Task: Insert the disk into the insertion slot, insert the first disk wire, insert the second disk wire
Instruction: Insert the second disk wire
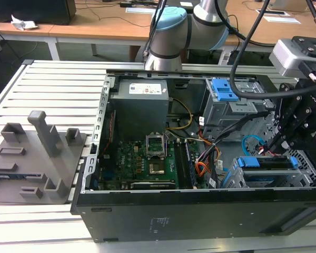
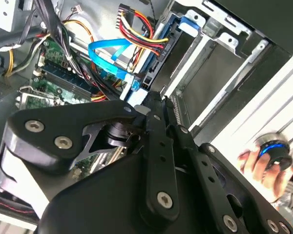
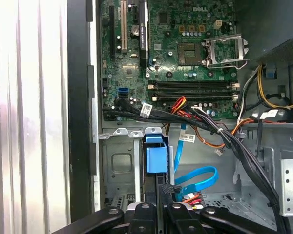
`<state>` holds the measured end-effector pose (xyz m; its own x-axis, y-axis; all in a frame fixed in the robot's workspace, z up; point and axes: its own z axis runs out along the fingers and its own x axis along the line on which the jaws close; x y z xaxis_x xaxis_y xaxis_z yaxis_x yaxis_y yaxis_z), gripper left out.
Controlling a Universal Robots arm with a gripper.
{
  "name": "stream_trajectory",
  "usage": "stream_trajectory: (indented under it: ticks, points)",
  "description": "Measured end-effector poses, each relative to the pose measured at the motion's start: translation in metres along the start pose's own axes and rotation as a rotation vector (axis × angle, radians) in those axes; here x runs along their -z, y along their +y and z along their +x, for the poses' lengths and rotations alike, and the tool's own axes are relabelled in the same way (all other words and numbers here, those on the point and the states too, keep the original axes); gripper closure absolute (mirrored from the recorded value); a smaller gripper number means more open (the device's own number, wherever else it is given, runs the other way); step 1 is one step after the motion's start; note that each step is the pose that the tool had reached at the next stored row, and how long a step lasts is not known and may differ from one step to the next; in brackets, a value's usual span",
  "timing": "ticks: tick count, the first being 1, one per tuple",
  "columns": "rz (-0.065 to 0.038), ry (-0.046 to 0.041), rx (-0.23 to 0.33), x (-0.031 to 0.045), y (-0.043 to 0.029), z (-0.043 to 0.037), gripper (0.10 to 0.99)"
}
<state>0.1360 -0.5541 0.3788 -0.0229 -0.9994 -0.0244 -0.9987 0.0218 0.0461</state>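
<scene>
The disk [image 1: 267,162] in its blue carrier is sitting edge-up in the insertion slot [image 1: 237,179] at the open computer case [image 1: 163,211]'s corner, while the gripper [image 2: 158,105] is hanging right over its connector end, fingers drawn nearly together, its grasp impossible to tell.

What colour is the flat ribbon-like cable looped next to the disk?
Bright blue. The looped flat cable shows best in the second wrist view, beside the disk.

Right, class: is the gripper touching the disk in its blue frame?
Cannot tell. In the second wrist view the gripper sits by the end of the disk, but its black links cover the meeting point: neither contact nor gap shows.
</scene>
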Motion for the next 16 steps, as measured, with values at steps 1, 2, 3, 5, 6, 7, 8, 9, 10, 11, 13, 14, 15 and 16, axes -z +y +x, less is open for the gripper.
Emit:
stream_trajectory:
  ticks: [1,2,3,5,6,7,8,9,10,11,13,14,15,16]
  points:
    - [-0.001,-0.0017,0.029,-0.0001,0.0000,0.0000,0.906]
    - [-0.002,-0.0017,0.055,-0.0002,0.0000,-0.0001,0.906]
    - [-0.002,-0.0014,0.065,-0.0003,-0.0001,-0.0002,0.906]
    - [-0.002,-0.0012,0.068,-0.0003,0.0000,-0.0002,0.906]
    - [-0.002,-0.0011,0.070,-0.0003,0.0000,-0.0002,0.894]
    - [-0.002,-0.0011,0.071,-0.0002,0.0000,-0.0002,0.835]
    - [-0.002,-0.0011,0.071,-0.0003,-0.0001,-0.0002,0.835]
    - [-0.002,-0.0012,0.071,-0.0004,-0.0001,-0.0004,0.773]
    - [-0.002,-0.0019,0.071,-0.0013,-0.0001,-0.0023,0.773]
    - [-0.002,-0.0031,0.072,-0.0026,0.0001,-0.0083,0.773]
    - [-0.002,-0.0039,0.076,-0.0053,0.0001,-0.0143,0.773]
    - [-0.002,-0.0040,0.080,-0.0072,0.0000,-0.0147,0.773]
    - [-0.002,-0.0036,0.085,-0.0089,-0.0001,-0.0149,0.773]
    - [-0.002,-0.0031,0.090,-0.0105,-0.0001,-0.0153,0.773]
